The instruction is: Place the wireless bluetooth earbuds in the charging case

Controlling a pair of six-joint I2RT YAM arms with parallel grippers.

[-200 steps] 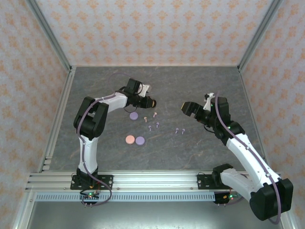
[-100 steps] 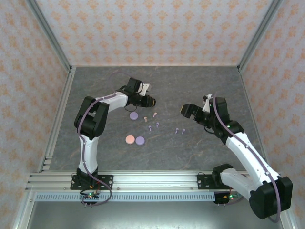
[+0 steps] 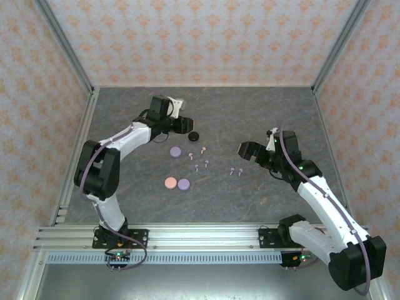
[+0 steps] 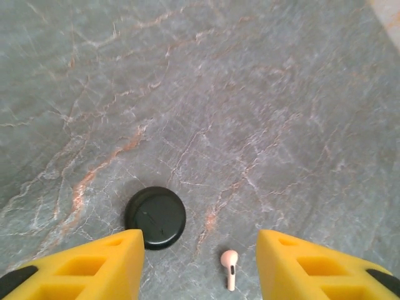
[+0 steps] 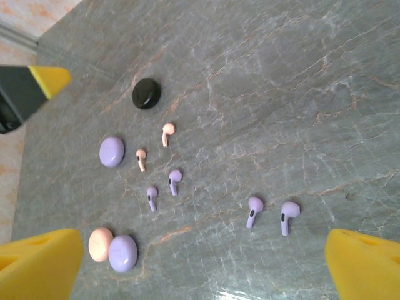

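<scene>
**Six earbuds [image 5: 174, 180] loose, both grippers empty**

The grey marbled table [image 3: 125, 187] carries everything. The left gripper [image 4: 200, 250] hangs low with its jaws apart and empty, a black disc [image 4: 155, 217] by one finger and a pink earbud [image 4: 229, 262] between them. The right gripper [image 5: 200, 250] is spread wide, holding nothing. Between the arms lie two purple discs [image 5: 111, 151], a pink disc [image 5: 100, 244], then two pink and four purple earbuds [image 5: 253, 209].

- The left pincer [image 3: 182, 124] hangs over the grey desk [image 3: 262, 109], with a black disc [image 3: 194, 135] just beside it at four o'clock.
- A lone purple disc [image 3: 175, 151] lies at seven o'clock from the black disc.
- Pink earbuds [image 3: 203, 149] and purple earbuds [image 3: 207, 164] are scattered mid-desk.
- A pink disc [image 3: 170, 182] touches a second purple disc [image 3: 184, 184].
- The right pincer [image 3: 244, 149] sits at three o'clock of the earbuds.
</scene>
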